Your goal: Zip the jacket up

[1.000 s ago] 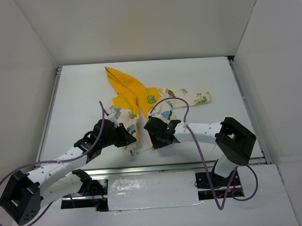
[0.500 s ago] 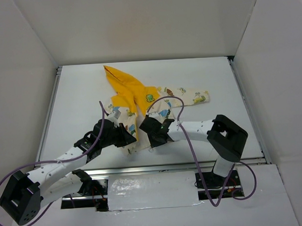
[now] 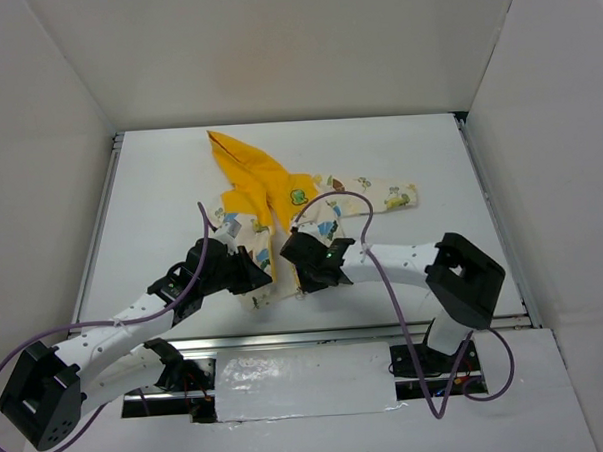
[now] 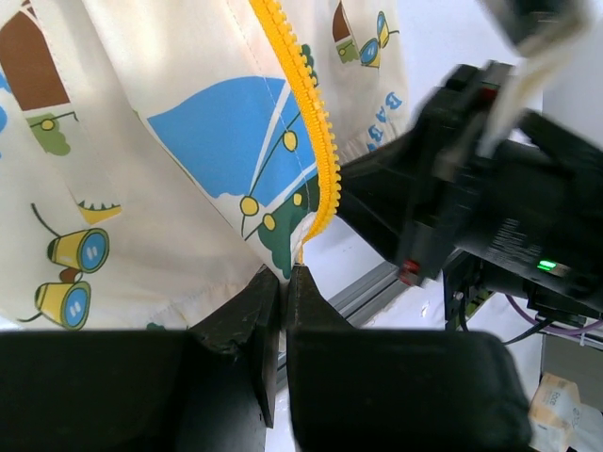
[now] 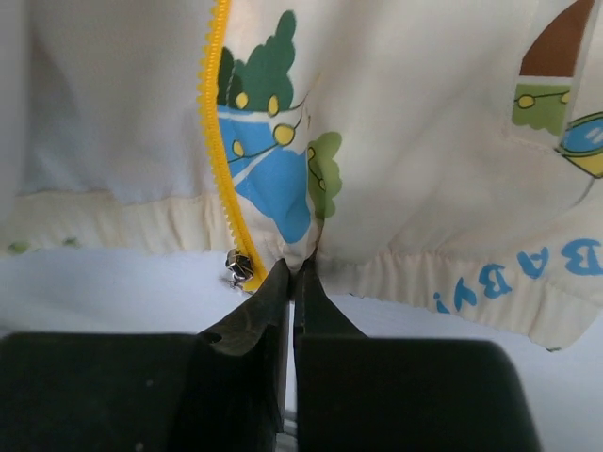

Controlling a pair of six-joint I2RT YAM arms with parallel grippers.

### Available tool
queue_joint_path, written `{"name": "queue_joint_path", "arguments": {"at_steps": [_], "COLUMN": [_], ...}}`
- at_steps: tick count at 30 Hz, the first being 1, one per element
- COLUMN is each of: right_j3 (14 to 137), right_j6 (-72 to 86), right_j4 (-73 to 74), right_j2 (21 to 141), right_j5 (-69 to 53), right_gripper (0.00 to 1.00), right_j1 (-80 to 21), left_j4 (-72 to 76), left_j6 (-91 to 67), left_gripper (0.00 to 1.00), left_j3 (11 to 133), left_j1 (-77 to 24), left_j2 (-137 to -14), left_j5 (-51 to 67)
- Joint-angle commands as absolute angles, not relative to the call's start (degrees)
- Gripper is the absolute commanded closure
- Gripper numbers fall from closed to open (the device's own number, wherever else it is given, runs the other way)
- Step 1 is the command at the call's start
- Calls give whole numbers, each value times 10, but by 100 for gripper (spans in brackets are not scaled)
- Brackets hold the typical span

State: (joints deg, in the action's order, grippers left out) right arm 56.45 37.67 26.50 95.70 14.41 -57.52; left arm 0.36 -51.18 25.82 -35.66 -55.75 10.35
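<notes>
Fabric of the jacket (image 3: 281, 212), cream with cartoon prints, lies rumpled near the middle of the white table (image 3: 160, 192), a little toward the near edge; its yellow hood (image 3: 244, 168) points to the far left, one sleeve (image 3: 385, 195) stretches out to the right, and a small green patch (image 3: 299, 196) shows on the chest; the bottom hem faces the arms and is bunched between them. Yellow zipper teeth (image 4: 316, 141) run down the edge of one front panel to the hem; on the other panel's edge, seen from the right wrist, a small metal slider (image 5: 237, 266) sits at the very bottom of the teeth, so the front is unzipped. The left hand (image 4: 283, 275) is closed, pinching the hem corner right below the end of the zipper teeth; the right hand (image 5: 294, 273) is closed too, nipping a fold of the hem just beside the slider; the two hands sit close together at the hem, left of it and right of it.
</notes>
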Motion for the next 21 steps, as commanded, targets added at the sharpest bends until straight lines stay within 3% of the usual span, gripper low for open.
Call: {"name": "queue_joint_path", "arguments": {"at_steps": [1,7,13,17,21], "right_j3": [542,448,431,562,527], "right_j6": [379,395,368,351,349], "right_j4": [214,62,26,275,244], "right_j2": [860,714,717,848,830], "right_j5": [111,62,26,157,117], "right_gripper": [100,100,100,100,88], "right_j1": [-578,-567,-564,-563,-564], "left_j4": [14,22,74,31,9], "left_j6": [-506,-512,-524,-519,-523], "left_gripper": [100,100,100,100,100], "left_j3": [254,250,238,261,260], "left_j1": [-353,-349,-347,-347,-345], "left_j2": [-558,-552,-534,-537,-538], "left_j5": [104,103,107,69,51]}}
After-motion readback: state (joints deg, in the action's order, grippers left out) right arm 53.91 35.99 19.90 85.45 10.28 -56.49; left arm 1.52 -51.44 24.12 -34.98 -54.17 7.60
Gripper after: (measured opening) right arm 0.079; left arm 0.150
